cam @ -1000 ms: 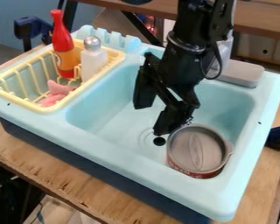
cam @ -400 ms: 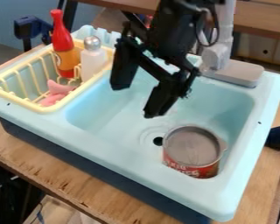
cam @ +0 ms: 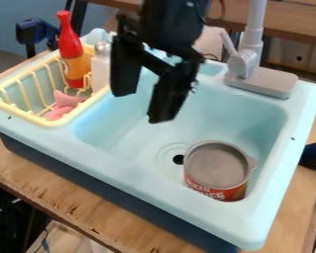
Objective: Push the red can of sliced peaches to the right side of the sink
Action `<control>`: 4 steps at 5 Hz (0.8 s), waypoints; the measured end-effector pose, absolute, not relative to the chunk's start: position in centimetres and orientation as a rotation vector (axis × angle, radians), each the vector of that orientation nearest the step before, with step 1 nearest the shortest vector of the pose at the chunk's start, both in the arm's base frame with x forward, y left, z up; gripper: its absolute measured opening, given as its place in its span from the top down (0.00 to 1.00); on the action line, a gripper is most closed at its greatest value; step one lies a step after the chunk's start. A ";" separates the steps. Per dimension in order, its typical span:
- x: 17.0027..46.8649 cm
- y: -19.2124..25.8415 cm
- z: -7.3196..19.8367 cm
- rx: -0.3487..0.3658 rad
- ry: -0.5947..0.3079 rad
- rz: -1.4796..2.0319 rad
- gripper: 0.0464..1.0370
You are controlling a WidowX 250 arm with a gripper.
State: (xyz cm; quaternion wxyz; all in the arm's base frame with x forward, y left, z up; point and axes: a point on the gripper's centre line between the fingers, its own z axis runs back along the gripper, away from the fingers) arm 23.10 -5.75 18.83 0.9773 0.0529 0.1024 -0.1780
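We see the wooden table [cam: 28,178] beneath the sink [cam: 289,163], its far part hidden behind the sink. The light blue sink loses part of its far rim and basin wall behind the black arm [cam: 167,24], whose upper part is cut off above the sink. We find the gripper [cam: 142,106] over the left-hand part of the sink's basin, fingers spread wide apart and gripping nothing we can see. The yellow rack [cam: 28,114] sits at the sink's left end, and the grey faucet [cam: 269,83] stands at its far side, its top cut off. The can [cam: 217,165] stands upright inside the sink, towards the near right corner, well apart from the gripper; we cannot see its far side. In the rack at the sink's left end, we see the red bottle [cam: 71,49], the white shaker [cam: 100,71], partly covered by a finger, and a pink thing [cam: 60,106] we cannot identify behind the rack's bars. The dark drain hole [cam: 178,159] lies in the sink's floor, just beside the can.
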 end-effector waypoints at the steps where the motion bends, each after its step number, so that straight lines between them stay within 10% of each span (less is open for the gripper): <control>1: 22.8 -5.6 18.6 0.039 0.073 -0.482 0.04; 4: 22.9 -5.5 18.8 0.037 0.058 -0.488 0.04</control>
